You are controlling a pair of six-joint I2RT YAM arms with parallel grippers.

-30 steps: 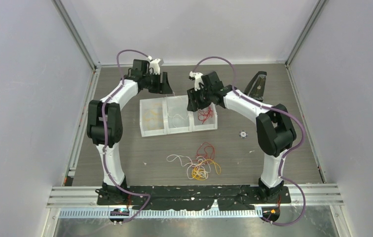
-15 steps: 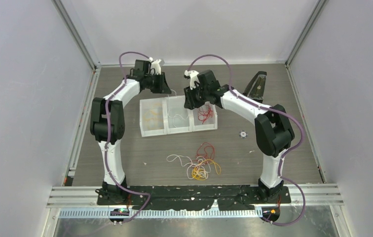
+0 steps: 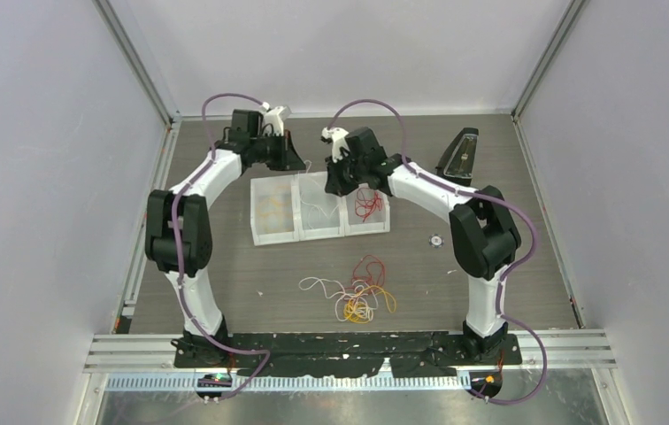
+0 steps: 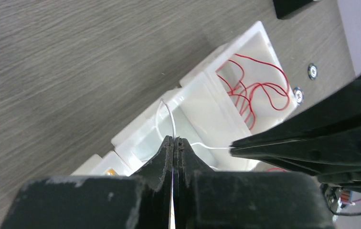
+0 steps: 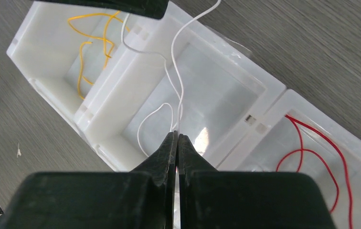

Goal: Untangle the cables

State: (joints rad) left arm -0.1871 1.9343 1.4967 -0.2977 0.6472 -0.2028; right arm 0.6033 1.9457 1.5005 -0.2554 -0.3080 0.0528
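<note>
A loose tangle of red, white and yellow cables [image 3: 359, 290] lies on the table in front of a row of three white bins [image 3: 298, 212]. Above the middle bin, a thin white cable [image 5: 174, 57] runs between both grippers. My left gripper [image 4: 174, 138] is shut on one part of it, and the strand [image 4: 169, 112] curves up from its tips. My right gripper [image 5: 177, 134] is shut on another part, just over the middle bin. In the top view the left gripper [image 3: 303, 166] and the right gripper [image 3: 338, 186] sit close together at the bins' far edge.
Yellow cables [image 5: 92, 33] lie in the left bin and red cables [image 5: 312, 143] in the right bin. A black wedge-shaped object [image 3: 461, 155] stands at the back right. A small round disc [image 3: 436, 239] lies right of the bins. Enclosure walls surround the table.
Both grippers have closed from partly open onto the white cable. The right gripper moved a little left over the bins, towards the left gripper.
</note>
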